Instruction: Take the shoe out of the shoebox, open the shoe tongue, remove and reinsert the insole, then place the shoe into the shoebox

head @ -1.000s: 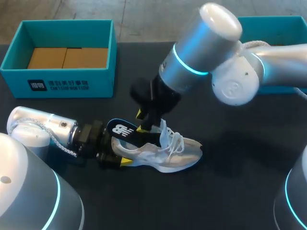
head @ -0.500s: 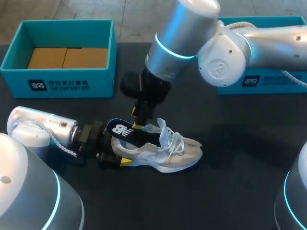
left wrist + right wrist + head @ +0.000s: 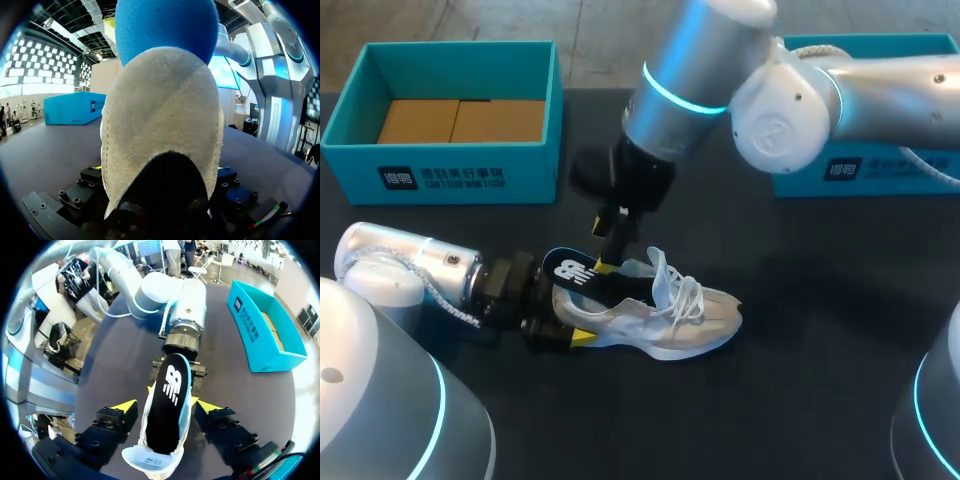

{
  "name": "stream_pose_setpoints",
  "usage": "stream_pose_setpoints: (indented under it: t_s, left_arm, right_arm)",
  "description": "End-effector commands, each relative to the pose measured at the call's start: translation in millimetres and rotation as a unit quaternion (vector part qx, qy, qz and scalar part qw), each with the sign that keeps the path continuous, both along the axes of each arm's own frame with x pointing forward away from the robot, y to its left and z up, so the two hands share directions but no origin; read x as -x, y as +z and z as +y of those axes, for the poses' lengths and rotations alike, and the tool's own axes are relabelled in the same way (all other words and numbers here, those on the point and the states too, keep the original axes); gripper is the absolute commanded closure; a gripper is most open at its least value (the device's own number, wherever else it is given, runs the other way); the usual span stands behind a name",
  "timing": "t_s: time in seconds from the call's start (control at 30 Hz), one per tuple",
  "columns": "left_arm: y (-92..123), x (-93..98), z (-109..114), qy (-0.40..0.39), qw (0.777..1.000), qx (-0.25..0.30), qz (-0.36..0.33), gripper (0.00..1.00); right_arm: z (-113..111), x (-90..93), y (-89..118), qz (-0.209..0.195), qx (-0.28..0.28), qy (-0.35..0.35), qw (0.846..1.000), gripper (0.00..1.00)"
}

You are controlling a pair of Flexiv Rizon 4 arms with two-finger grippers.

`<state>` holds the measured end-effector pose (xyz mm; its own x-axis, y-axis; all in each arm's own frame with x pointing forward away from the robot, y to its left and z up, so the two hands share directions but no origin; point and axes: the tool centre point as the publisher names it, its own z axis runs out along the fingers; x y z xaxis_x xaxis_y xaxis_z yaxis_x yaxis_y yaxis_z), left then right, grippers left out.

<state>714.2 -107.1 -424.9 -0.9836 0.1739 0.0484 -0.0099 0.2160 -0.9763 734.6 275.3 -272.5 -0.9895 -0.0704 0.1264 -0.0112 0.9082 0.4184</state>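
Observation:
A white sneaker [image 3: 670,312] stands upright on the dark table [image 3: 800,380], toe to the right. Its dark insole [image 3: 582,274] with a blue edge sticks out of the heel opening. My left gripper [image 3: 556,322] is shut on the heel from both sides; in the left wrist view the suede heel [image 3: 162,120] stands between the fingers [image 3: 82,186]. My right gripper [image 3: 605,262] hangs just over the insole [image 3: 169,400]. It is open, its yellow fingertips [image 3: 125,406] standing clear of the insole's edges on both sides.
A teal open box [image 3: 460,175] with cardboard inside stands at the back left. A second teal box [image 3: 880,172] sits at the back right, partly behind my right arm. Bare table lies in front of and right of the shoe.
My right arm shifted slightly left above the shoe's heel. Its fingers spread apart and let go of the insole. The left gripper and the shoe stayed put.

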Motion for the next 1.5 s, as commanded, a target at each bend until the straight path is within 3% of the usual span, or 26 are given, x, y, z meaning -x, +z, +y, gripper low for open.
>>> stream_pose_setpoints:
  t_s: [0.03,0.13,0.17,0.2,0.27,1.0,1.2,1.27,1.3,1.5]
  left_arm:
    - [-4.1,-1.3,0.7,0.001,1.000,0.000,0.000,1.00]
    - [-4.1,-1.3,0.7,0.001,1.000,0.000,0.000,1.00]
    - [-4.1,-1.3,0.7,0.001,1.000,0.000,0.000,1.00]
    - [-4.1,-1.3,0.7,0.001,1.000,0.000,0.000,1.00]
    - [-4.1,-1.3,0.7,0.001,1.000,0.000,0.000,1.00]
    - [-4.1,-1.3,0.7,0.001,1.000,0.000,0.000,1.00]
    - [-4.1,-1.3,0.7,0.001,1.000,0.000,0.000,1.00]
    - [-4.1,-1.3,0.7,0.001,1.000,0.000,0.000,1.00]
    - [-4.1,-1.3,0.7,0.001,1.000,0.000,0.000,1.00]
    - [-4.1,-1.3,0.7,0.001,1.000,0.000,0.000,1.00]
  right_arm:
    - [4.1,-15.4,-4.7,0.037,-0.005,0.017,0.999,0.16]
    - [4.4,-19.9,-8.1,0.054,-0.007,0.019,0.998,0.25]
    - [4.4,-21.3,-10.2,0.059,-0.009,0.020,0.998,0.31]
    - [4.3,-22.1,-12.3,0.062,-0.010,0.020,0.998,0.45]
    - [3.7,-23.4,-16.8,0.068,-0.016,0.021,0.997,0.55]
    - [10.7,-19.4,-32.4,0.094,-0.019,0.026,0.995,0.63]
    - [12.9,-21.5,-34.1,0.098,-0.021,0.028,0.995,0.81]
    - [13.1,-22.2,-34.1,0.099,-0.021,0.028,0.994,0.90]
    - [13.0,-22.7,-33.6,0.099,-0.021,0.028,0.994,1.00]
    - [9.1,-24.8,-21.4,0.089,-0.010,0.025,0.996,1.00]
